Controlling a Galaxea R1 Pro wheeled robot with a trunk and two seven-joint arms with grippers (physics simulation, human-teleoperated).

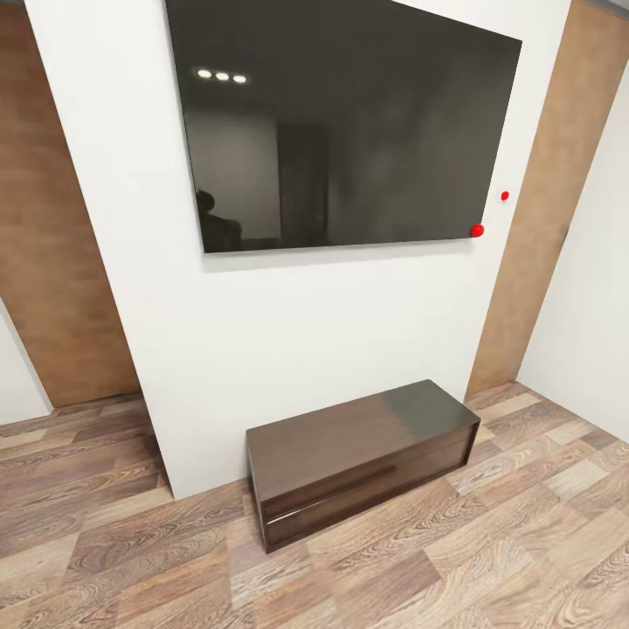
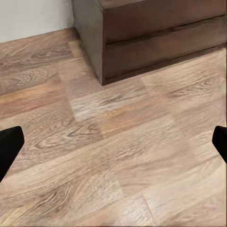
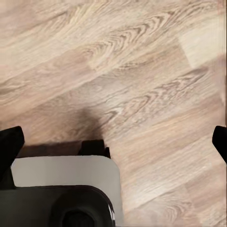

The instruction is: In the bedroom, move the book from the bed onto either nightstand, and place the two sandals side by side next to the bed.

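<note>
I face a white wall [image 1: 288, 349] of the bedroom, over a grey-brown plank floor [image 1: 489, 559]. The book, the bed, the nightstand and the sandals are out of view. In the left wrist view my left gripper [image 2: 113, 146] is open, its black fingertips [image 2: 9, 146] far apart above bare floor, close to a corner of the dark bench cabinet [image 2: 142, 38]. My right gripper [image 3: 113, 144] is open too, with nothing between its fingers, hanging over the floor beside the robot's own grey base [image 3: 66, 175].
A long, low, dark brown bench cabinet [image 1: 358, 459] stands against the wall. Above it hangs a large dark screen [image 1: 341, 122] with two red dots at its lower right. Brown wood panels [image 1: 52, 245] flank the wall. Open floor lies in front.
</note>
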